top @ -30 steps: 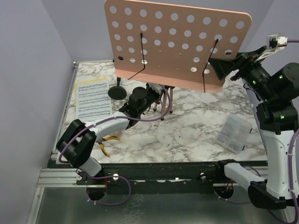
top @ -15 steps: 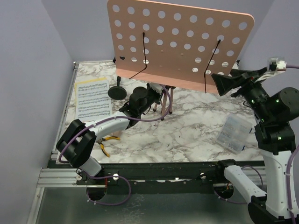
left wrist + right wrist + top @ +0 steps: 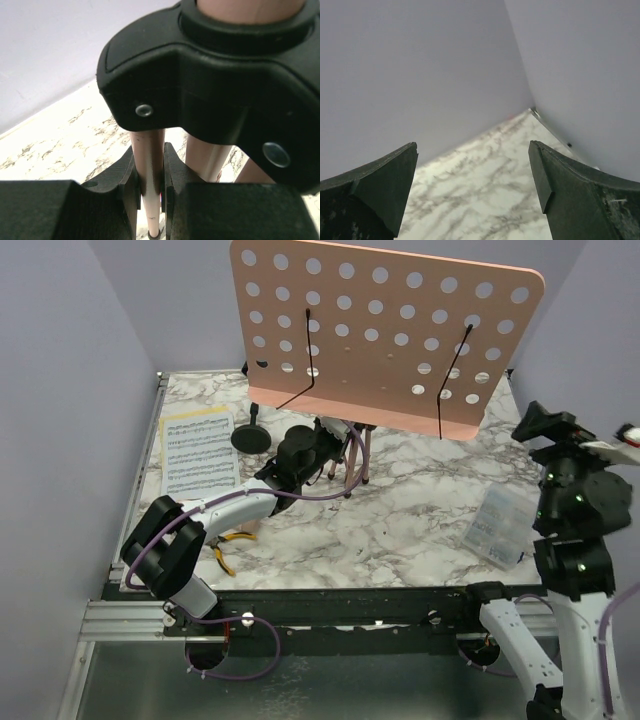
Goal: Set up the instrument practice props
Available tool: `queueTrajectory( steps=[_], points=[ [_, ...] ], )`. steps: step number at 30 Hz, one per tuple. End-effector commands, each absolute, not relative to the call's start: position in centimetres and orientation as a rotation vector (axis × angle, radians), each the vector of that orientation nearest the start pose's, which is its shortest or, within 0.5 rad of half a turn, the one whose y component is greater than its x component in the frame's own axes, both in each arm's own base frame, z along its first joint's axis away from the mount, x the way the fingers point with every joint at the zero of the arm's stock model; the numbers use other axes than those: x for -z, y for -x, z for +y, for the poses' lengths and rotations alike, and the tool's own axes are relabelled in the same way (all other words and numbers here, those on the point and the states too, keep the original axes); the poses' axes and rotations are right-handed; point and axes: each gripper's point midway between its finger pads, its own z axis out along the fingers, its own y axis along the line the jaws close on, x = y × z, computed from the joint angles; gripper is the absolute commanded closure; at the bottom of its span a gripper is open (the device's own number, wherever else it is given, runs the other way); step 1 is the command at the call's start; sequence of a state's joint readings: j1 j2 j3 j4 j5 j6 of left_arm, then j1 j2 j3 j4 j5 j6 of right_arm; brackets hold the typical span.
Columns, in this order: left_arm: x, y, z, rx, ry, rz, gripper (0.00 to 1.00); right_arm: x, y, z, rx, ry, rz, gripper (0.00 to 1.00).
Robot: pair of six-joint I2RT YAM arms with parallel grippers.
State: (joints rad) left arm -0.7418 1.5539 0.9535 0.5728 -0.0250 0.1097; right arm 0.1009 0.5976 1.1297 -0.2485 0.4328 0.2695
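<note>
- Top external view: the pink music stand (image 3: 385,335) stands upright near the middle of the far edge.
- Left gripper (image 3: 150,182) is clamped high up on one tripod leg (image 3: 150,150). I judge it should let go straight, without twisting, so the stand does not tip.
- Right gripper (image 3: 472,150) hangs spread wide and empty above the right edge.
- Sheet music (image 3: 197,452) lies flat by the left edge and probably goes on next.

The left arm (image 3: 225,510) stretches low and forward, its left hand (image 3: 150,187) clamped, with a finger pressed on either side of a pink tripod leg (image 3: 149,150). The right arm (image 3: 575,550) stands raised at the right edge — its right hand (image 3: 472,190) spread wide, fingers well apart.
</note>
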Motion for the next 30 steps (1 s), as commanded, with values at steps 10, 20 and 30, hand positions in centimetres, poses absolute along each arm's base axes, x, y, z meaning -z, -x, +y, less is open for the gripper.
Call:
queueTrajectory(
  steps=[10, 20, 30],
  points=[
    [-22.9, -37.0, -33.8, 0.51, -0.667, 1.542, 1.0, -28.6, -33.1, 9.5, -0.471, 0.172, 1.481, 0.01],
    [-23.6, -37.1, -33.6, 0.506, -0.663, 1.532, 1.0, -24.1, -31.8, 20.7, -0.639, 0.538, 1.277, 0.07],
    [-24.0, -37.2, -33.5, 0.514, -0.651, 1.533, 1.0, -23.9, -35.0, 22.3, -0.351, 0.494, 1.232, 0.3]
  ],
)
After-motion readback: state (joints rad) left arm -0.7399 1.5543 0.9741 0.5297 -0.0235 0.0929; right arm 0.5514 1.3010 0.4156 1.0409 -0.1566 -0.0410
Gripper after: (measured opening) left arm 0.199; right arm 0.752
